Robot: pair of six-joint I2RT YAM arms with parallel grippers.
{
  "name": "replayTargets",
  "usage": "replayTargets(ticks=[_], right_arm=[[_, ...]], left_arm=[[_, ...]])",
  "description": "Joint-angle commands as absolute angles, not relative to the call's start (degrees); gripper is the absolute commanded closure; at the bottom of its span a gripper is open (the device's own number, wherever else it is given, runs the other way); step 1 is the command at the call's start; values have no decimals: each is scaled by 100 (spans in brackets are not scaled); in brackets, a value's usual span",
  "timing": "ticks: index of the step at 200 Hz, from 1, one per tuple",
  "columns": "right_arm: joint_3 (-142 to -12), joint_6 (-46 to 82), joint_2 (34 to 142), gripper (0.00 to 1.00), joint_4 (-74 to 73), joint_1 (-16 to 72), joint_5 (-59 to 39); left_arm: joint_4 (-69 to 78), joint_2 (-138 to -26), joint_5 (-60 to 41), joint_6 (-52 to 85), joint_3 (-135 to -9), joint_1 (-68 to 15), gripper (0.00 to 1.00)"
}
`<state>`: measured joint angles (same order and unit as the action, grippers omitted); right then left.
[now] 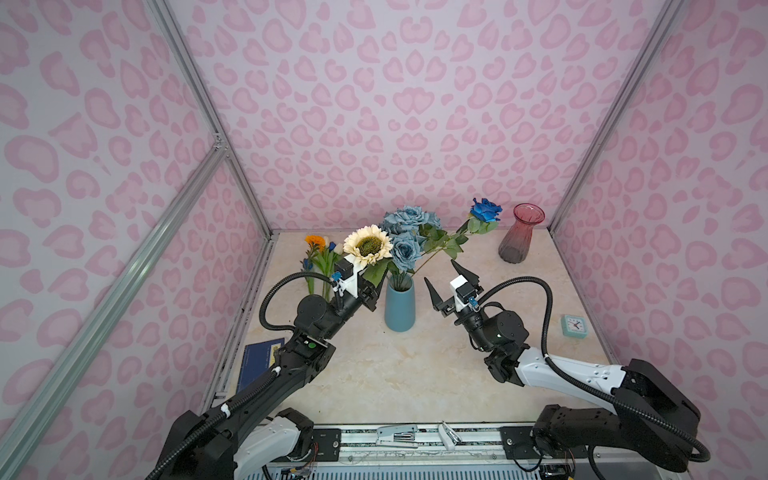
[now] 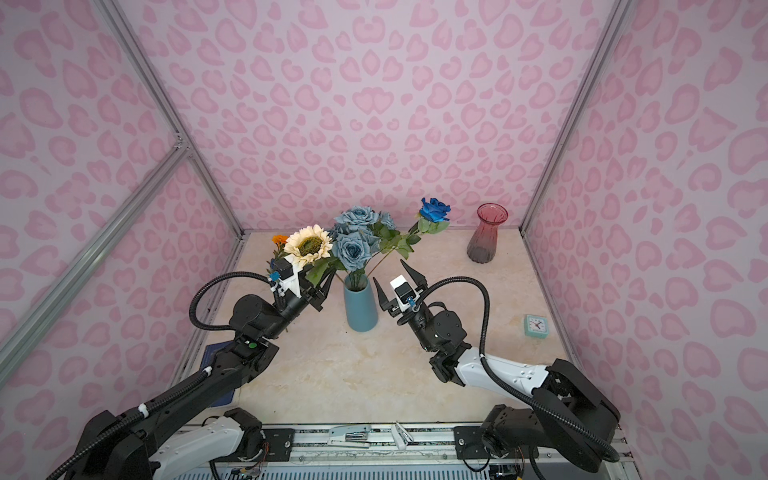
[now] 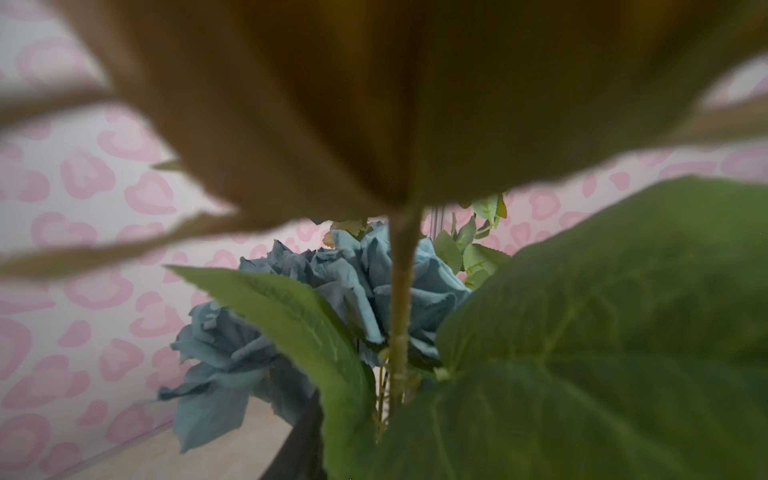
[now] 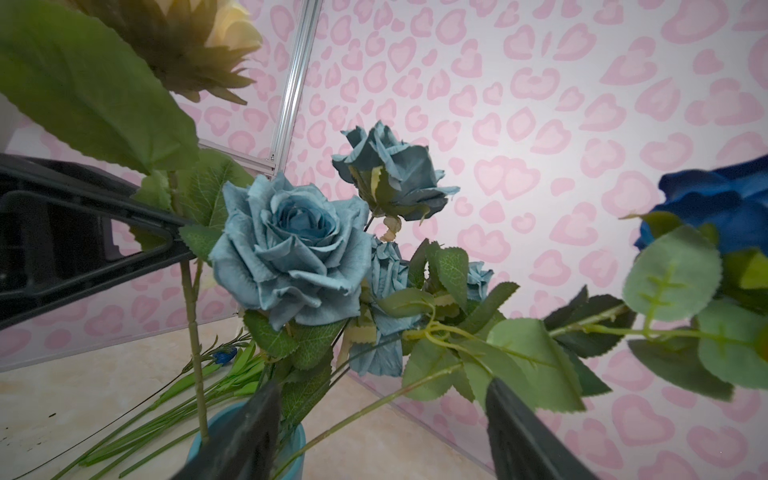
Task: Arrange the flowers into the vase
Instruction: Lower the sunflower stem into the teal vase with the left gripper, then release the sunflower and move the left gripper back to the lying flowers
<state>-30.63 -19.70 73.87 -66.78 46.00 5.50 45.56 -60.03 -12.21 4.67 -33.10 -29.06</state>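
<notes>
Both top views first: it's a booth with pink heart-print walls (image 1: pixel 374 104) and aluminium frame bars (image 1: pixel 216 137), and the floor is a beige marble-look table (image 1: pixel 415 374). The blue vase (image 1: pixel 400 307) (image 2: pixel 360 307) stands about mid-frame, between the 2 arms. The dusty-blue rose bunch (image 1: pixel 409 232) sits in it and the bright blue rose (image 1: pixel 485 210) leans out toward the upper right. The cream sunflower (image 1: pixel 368 245) hangs left of the vase, right above the left gripper (image 1: pixel 371 296) — leaves cover its jaws here. The right gripper (image 1: pixel 441 273) hovers just right of the vase, jaws wide apart. An orange marigold (image 1: pixel 315 241) and small tulips (image 1: pixel 320 266) lie at the table's left edge. There's a red glass vase (image 1: pixel 521 237) in the far right corner, a mint clock (image 1: pixel 574 325) at the right edge and a blue book (image 1: pixel 259 361) under the left arm.

Left wrist is mostly blur: the sunflower's underside, a big green leaf (image 3: pixel 582 332) and the stem (image 3: pixel 401 291), with dusty roses behind. Only 1 dark finger (image 3: pixel 299 449) shows — can't tell if that claw is apart or clamped.

Right wrist: its own 2 fingers (image 4: pixel 249 436) stand well apart. The sunflower and blue rose stems both run down into the vase, and loose green stems lie on the table beyond.
</notes>
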Motion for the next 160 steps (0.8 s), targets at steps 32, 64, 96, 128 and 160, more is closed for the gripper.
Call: replayTargets(ticks=[32, 64, 96, 128, 160], right_arm=[[-3073, -2003, 7456, 23, -6965, 4588, 528], [-3129, -1980, 7547, 23, -6962, 4588, 550], [-3129, -1822, 7588, 23, -6979, 4579, 494], [-3103, -1786, 7581, 23, -7006, 4579, 513], [-3100, -1654, 7537, 23, -6849, 4579, 160]], left_arm=[[3485, -5516, -473, -108, -3075, -2853, 45], [3281, -5229, -282, -167, -2812, -2561, 22], [3267, -4993, -212, -51, -2536, -2128, 21], [3187, -4879, -366, 404, -2352, -1504, 21], [2711, -5002, 260, 1061, -2474, -729, 19]])
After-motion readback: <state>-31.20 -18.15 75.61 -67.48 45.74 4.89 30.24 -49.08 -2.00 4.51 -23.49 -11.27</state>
